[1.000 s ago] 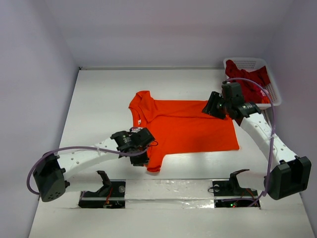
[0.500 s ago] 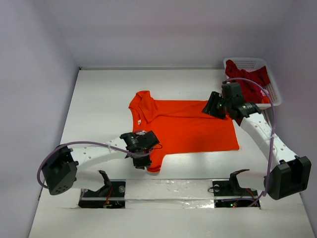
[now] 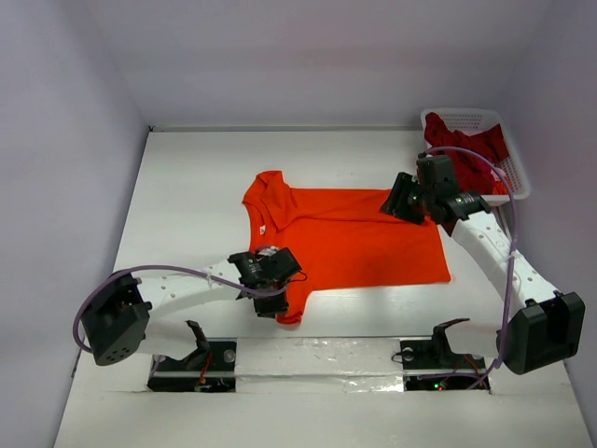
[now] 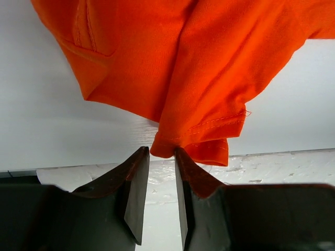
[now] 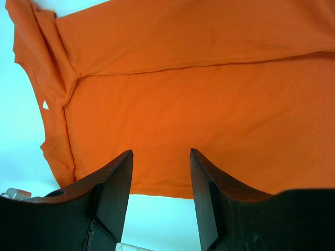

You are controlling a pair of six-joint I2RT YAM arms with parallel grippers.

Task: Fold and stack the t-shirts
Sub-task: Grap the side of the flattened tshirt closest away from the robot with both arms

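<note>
The bright orange t-shirt [image 3: 354, 238] lies spread flat mid-table, collar to the left. Its near-left sleeve [image 4: 209, 130] is bunched to a point that sits between the tips of my left gripper [image 4: 162, 151], whose jaws stand only a narrow gap apart on that cloth. From above, the left gripper [image 3: 272, 306] is at the shirt's near-left corner. My right gripper [image 3: 396, 201] hovers open over the shirt's far right edge; in the right wrist view [image 5: 161, 152] only flat orange cloth [image 5: 199, 94] shows beyond its empty jaws. Darker red t-shirts [image 3: 471, 154] lie heaped in the basket.
The white lattice basket [image 3: 466, 114] stands at the back right corner, just behind the right arm. A taped strip [image 3: 317, 353] runs along the near table edge between the arm bases. Walls enclose the table at the left, back and right.
The left arm swung right and slightly nearer, bringing the gripper to the sleeve, and its jaws have parted a little. The right arm has not moved.
</note>
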